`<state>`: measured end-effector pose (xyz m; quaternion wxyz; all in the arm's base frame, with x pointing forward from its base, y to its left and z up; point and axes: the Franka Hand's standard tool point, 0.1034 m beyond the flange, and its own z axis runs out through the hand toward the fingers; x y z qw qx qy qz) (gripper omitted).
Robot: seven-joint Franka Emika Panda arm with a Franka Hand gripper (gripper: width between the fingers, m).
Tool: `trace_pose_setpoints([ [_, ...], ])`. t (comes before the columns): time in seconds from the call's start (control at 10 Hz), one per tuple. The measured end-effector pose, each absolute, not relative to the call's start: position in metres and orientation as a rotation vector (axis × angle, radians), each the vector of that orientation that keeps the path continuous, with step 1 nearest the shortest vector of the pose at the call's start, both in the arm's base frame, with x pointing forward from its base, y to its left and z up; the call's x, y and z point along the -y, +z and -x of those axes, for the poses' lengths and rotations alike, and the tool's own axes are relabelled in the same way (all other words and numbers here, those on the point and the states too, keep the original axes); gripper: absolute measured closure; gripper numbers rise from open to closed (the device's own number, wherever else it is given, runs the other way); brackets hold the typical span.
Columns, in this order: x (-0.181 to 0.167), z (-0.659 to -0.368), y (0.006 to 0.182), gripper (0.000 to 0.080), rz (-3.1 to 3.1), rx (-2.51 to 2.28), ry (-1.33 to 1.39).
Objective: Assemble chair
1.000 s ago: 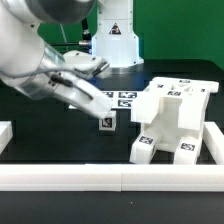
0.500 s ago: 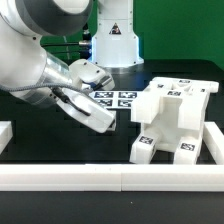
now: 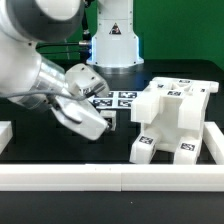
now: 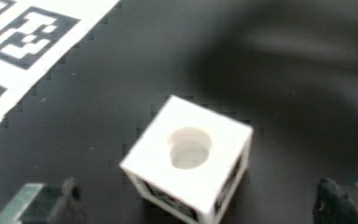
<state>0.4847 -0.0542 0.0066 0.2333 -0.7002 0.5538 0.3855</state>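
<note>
1. Your gripper [image 4: 197, 199] has its jaws spread wide and is holding nothing. In the wrist view the two fingertips [image 4: 51, 198] stand well apart, each with bare table beside it.
2. The small white cube [image 4: 188, 158] sits on the black table [image 3: 60, 150] in the gap between those fingertips, touching neither. It looks roughly centred in the gap, so the piece lies straight ahead of the tilted jaws rather than off to a side.
3. An oval recess [image 4: 192, 150] in the cube's upper face looks up at the wrist camera. The cube shows no real long axis. Its side faces look turned somewhat off square to the line between the fingers, so you may want a small wrist turn before closing, or expect it to twist as the pads meet it.
4. In the exterior view the lowered arm hides part of the cube, so judge your height from the wrist view.
5. Take twelve o'clock as the far edge of the table in the exterior view. The marker board [image 3: 121, 100] lies near the gripper at about one o'clock.
6. The partly built chair [image 3: 172, 115] stands at three o'clock, apart from the cube, and the single arm must carry the cube that way.
7. The border rail [image 3: 110, 178] runs across at six o'clock.
</note>
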Motion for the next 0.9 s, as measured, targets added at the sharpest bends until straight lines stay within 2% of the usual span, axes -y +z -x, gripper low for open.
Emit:
trace_pose_setpoints([
  [0.1, 0.0507, -0.4820, 0.0020, 0.0151, 1.839, -1.590, 1.030],
  [0.4, 0.0511, -0.4795, 0.0030, 0.0151, 1.837, -1.611, 1.027],
  [0.5, 0.0515, -0.4795, 0.0030, 0.0284, 1.837, -1.612, 1.026],
  [0.6, 0.0519, -0.4795, 0.0030, 0.0284, 1.836, -1.613, 1.025],
  [0.8, 0.0526, -0.4797, 0.0032, 0.0530, 1.835, -1.614, 1.024],
  [0.9, 0.0531, -0.4796, 0.0033, 0.0530, 1.834, -1.615, 1.023],
])
